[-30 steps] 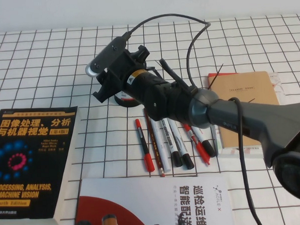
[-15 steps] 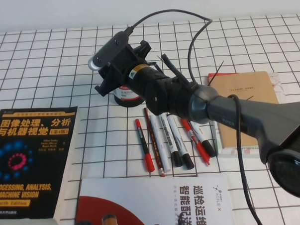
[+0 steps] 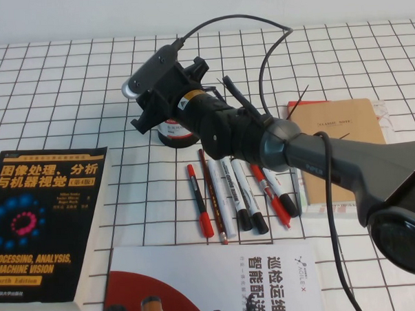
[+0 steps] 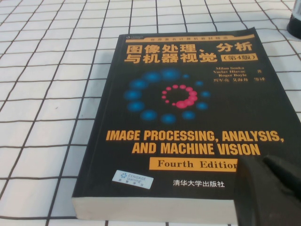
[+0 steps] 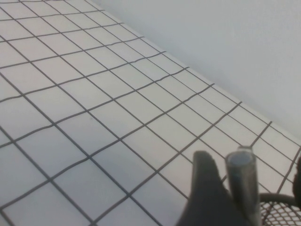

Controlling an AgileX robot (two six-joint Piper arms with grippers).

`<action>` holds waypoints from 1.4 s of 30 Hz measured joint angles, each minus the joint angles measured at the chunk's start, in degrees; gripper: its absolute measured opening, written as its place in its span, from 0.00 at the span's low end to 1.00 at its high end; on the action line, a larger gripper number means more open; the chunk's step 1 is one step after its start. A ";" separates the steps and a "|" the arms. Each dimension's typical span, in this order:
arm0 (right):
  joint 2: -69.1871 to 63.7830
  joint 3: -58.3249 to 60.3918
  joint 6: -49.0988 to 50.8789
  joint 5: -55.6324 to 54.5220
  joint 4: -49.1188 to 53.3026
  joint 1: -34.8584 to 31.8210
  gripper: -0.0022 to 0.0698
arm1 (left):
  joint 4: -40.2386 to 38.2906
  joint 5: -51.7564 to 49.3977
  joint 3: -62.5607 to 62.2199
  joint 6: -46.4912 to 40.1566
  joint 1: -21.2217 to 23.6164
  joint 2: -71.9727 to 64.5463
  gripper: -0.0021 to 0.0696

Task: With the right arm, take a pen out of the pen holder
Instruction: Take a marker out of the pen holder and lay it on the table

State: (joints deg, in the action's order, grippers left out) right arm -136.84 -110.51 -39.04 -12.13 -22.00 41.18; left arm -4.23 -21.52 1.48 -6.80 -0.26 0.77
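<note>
The black mesh pen holder stands behind a row of loose pens, and my right gripper hangs over its far left side. In the right wrist view a dark pen sticks up out of the holder's rim. My right gripper is open around that pen. One finger is right beside the pen, and the other sits at the picture's edge with a gap between. My left gripper hovers low over the near corner of the black textbook.
Several pens and markers lie side by side in front of the holder. The black textbook is at the left, a brown notebook at the right, and a white and red booklet at the front edge.
My right gripper has shifted slightly back and to the right over the holder, uncovering more of it. It has held still for the last half second, jaws unchanged.
</note>
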 joint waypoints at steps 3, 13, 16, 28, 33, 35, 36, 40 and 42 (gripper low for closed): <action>0.00 0.00 0.00 0.00 0.00 0.00 0.50 | 0.00 0.00 0.00 0.00 0.00 0.00 0.02; 0.00 -0.10 0.00 0.00 0.10 0.00 0.36 | 0.00 0.00 0.00 0.00 0.00 0.00 0.02; 0.00 -0.10 0.00 0.00 0.10 0.00 0.35 | 0.00 0.00 0.00 0.00 0.00 0.00 0.02; 0.00 -0.10 -0.29 -0.02 0.02 0.00 0.16 | 0.00 0.00 0.00 0.00 0.00 0.00 0.02; 0.00 -0.22 -0.68 -0.47 0.14 -0.25 0.13 | 0.00 0.00 0.00 0.00 0.00 0.00 0.02; 0.00 -0.22 -0.66 -0.47 0.14 -0.25 0.13 | 0.00 0.00 0.00 0.00 0.00 0.00 0.02; 0.00 -0.22 -0.66 -0.47 0.14 -0.25 0.13 | 0.00 0.00 0.00 0.00 0.00 0.00 0.02; 0.00 -0.22 -0.66 -0.34 0.14 -0.25 0.13 | 0.00 0.00 0.00 0.00 0.00 0.00 0.02; 0.22 -0.22 -0.66 0.21 0.14 -0.25 0.13 | 0.00 0.00 0.00 0.00 0.00 0.00 0.02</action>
State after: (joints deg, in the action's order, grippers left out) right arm -136.63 -110.73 -39.70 -11.93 -21.86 40.94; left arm -4.23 -21.52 1.48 -6.80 -0.26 0.77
